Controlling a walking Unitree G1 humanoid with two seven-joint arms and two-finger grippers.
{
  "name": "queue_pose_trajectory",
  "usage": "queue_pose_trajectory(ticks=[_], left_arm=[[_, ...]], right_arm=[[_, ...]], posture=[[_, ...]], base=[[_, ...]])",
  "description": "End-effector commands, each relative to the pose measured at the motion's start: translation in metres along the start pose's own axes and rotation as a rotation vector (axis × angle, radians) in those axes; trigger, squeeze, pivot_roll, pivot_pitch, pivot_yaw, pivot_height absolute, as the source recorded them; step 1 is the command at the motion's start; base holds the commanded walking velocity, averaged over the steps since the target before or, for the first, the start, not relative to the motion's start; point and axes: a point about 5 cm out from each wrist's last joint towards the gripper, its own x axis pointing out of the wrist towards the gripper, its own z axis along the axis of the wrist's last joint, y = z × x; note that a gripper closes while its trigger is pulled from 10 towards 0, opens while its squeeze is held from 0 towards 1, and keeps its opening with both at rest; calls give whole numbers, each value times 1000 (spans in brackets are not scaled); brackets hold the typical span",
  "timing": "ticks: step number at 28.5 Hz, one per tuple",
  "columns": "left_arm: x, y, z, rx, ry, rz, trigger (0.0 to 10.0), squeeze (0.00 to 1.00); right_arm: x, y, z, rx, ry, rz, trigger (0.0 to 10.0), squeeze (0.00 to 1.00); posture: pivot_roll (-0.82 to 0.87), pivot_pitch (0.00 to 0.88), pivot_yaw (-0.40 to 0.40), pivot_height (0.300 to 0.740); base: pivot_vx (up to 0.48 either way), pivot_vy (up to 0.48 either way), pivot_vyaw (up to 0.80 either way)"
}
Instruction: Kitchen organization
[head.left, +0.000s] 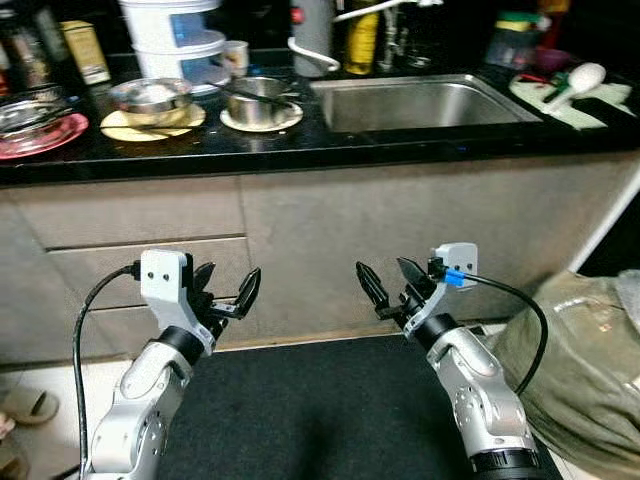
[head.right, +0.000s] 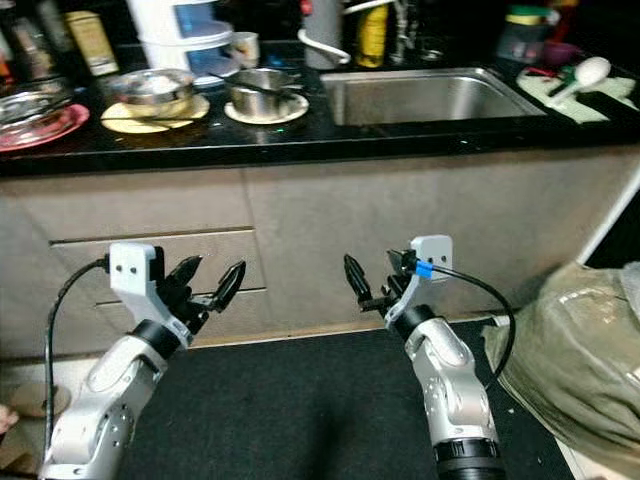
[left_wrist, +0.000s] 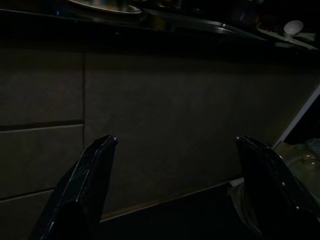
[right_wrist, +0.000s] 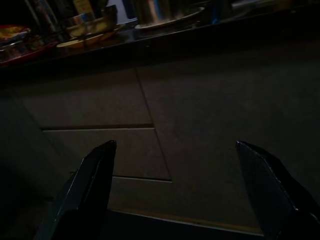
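Two end effectors hang in front of you in the head views, both held low before the cabinet front, well below the counter (head.left: 300, 160). Your left end effector (head.left: 232, 292) has its black fingers spread with nothing between them; your right end effector (head.left: 385, 283) is likewise parted and empty. I judge they sit this way because no item has been chosen yet: arms raised and ready, but short of anything to grasp.

Everything the task concerns lies above and beyond both end effectors. Up and ahead of the left one are a red plate (head.left: 40, 135), a steel bowl (head.left: 150, 97) on a yellow mat, and a steel pot (head.left: 258, 100) on a pale saucer. Up and ahead of the right one is the sink (head.left: 420, 100), and further off to its right side a white spoon (head.left: 575, 80) on a green cloth. Close by the right arm, on the floor, slumps a greenish sack (head.left: 580, 370).

From the left wrist, the view is dim: two fingertips (left_wrist: 95, 170) wide apart, the cabinet face beyond them, the counter edge high above.

From the right wrist, again dim: fingertips (right_wrist: 95, 175) wide apart, drawer seams ahead, and the dishes just visible on the counter edge above. You will need to lift both arms to reach them.
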Motion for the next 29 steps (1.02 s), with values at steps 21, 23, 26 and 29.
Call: queue_pose_trajectory(ticks=[21,23,26,29], left_arm=[[3,-1,-5,-5,23,-2,10000,0],[3,-1,-6,-10,31,-10,10000,0],[2,-1,-8,-11,55,-13,10000,0],[3,1,-8,-15,51,3,10000,0]], right_arm=[[3,-1,1,7,-4,-30,10000,0],[3,-2,0,14,-5,-39,10000,0],[4,-2,-1,18,3,-47,10000,0],[3,-3,-3,17,20,-62,10000,0]], posture=[[-75,0,-62,740],[-75,0,-63,740],[-75,0,-62,740],[-75,0,-63,740]], base=[[0,0,737],[0,0,0],[0,-314,0],[0,-311,0]])
